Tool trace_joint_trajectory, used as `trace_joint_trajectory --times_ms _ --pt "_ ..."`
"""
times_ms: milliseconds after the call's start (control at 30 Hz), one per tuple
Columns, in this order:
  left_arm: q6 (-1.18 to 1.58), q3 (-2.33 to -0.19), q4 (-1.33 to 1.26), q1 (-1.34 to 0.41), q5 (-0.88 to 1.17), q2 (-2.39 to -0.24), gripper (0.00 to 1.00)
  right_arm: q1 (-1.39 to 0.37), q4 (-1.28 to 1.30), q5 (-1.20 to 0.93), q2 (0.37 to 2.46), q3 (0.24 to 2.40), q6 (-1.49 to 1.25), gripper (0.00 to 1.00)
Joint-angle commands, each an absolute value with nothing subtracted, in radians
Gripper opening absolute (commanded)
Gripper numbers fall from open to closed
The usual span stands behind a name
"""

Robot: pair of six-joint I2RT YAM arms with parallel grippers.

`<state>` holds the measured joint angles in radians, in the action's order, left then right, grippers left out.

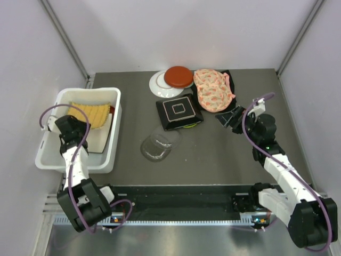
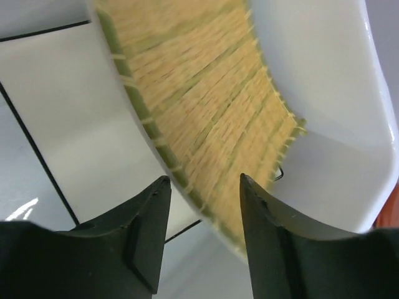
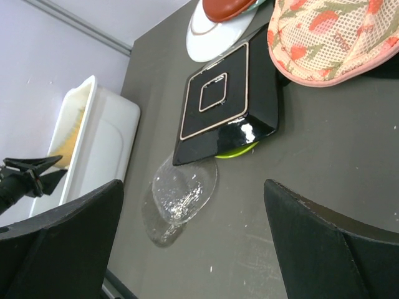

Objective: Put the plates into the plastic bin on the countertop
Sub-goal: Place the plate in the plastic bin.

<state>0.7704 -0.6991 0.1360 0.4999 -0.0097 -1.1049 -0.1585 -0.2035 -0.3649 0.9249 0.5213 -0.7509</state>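
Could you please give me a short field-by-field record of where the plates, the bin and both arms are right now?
bin: left side of the table, yellow woven plate leaning inside
left fingers: open, over the bin at the woven plate's edge, not clamped
right fingers: open, above the table's right side, holding nothing
plates on table: red plate on white plate; black square plate on lime plate; two glass plates overlapping
not a plate: floral fabric

We're scanning all three views and can read no text, label, brand or number; the black plate (image 1: pixel 179 110) carries only white square outlines.
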Motion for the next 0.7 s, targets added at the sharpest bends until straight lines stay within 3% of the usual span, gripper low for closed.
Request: trace_joint_trajectory --times_ms 0,333,533,667 --pt "0.729 -0.687 0.127 0.505 -0.064 -1.039 0.59 -0.149 -0.278 -0.377 0.930 0.509 -0.747 0.93" --pt "0.733 -0.696 0.152 0.503 -0.084 -1.031 0.90 -0.147 -0.275 -0.377 0.930 0.509 -0.747 0.93" --pt "0.706 -0.712 0.158 0.503 -0.075 -1.022 0.99 -0.149 -0.279 -0.376 0.936 0.508 -0.749 0.93" --pt "0.675 -0.739 0.170 0.489 -0.029 -1.034 0.99 -0.149 -0.287 -0.379 0.948 0.506 -0.750 0.93"
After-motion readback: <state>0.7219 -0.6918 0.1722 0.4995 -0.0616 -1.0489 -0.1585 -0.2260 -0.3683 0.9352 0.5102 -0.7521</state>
